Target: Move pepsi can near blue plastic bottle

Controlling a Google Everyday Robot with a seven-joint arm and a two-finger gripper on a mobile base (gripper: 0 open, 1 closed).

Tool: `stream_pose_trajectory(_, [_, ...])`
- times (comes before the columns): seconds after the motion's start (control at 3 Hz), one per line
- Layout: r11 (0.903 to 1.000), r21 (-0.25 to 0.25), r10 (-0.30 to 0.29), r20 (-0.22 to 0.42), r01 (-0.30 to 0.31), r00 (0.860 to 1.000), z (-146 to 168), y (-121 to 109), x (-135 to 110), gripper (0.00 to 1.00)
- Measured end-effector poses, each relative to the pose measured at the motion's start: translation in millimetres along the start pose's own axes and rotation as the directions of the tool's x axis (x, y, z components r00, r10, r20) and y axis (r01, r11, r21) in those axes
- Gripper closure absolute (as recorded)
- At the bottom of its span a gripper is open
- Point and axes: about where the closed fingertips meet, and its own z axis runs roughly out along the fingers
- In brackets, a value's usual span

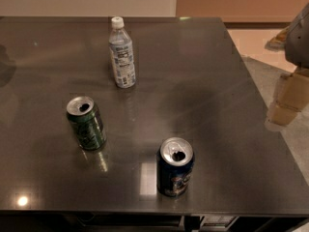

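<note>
The pepsi can is dark navy with a silver opened top and stands upright near the table's front edge, right of centre. The blue plastic bottle is clear and bluish with a white cap and white label, and stands upright toward the back of the table, left of centre. The two are far apart. My gripper shows as a pale shape at the right edge of the view, beyond the table's right side, under a grey arm part. It is well away from the can and holds nothing I can see.
A green can stands upright on the left, between the bottle and the front edge. The dark glossy table ends at the front just below the pepsi can. Pale floor lies to the right.
</note>
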Motion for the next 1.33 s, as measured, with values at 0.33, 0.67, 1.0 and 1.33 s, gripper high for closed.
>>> stream_pose_trajectory(0.33, [1.0000,0.000,0.000,0.000,0.000,1.000,0,0,0,0.00])
stream_pose_trajectory(0.67, [1.0000,-0.008,-0.003,0.035,0.003,0.999,4,-6,-9,0.00])
stream_pose_trajectory(1.0, [0.9983,-0.049,-0.027,0.130,0.033,0.991,17,-4,-24,0.00])
stream_pose_trajectory(1.33, [0.9877,-0.124,-0.059,0.269,0.095,0.961,32,14,-44,0.00])
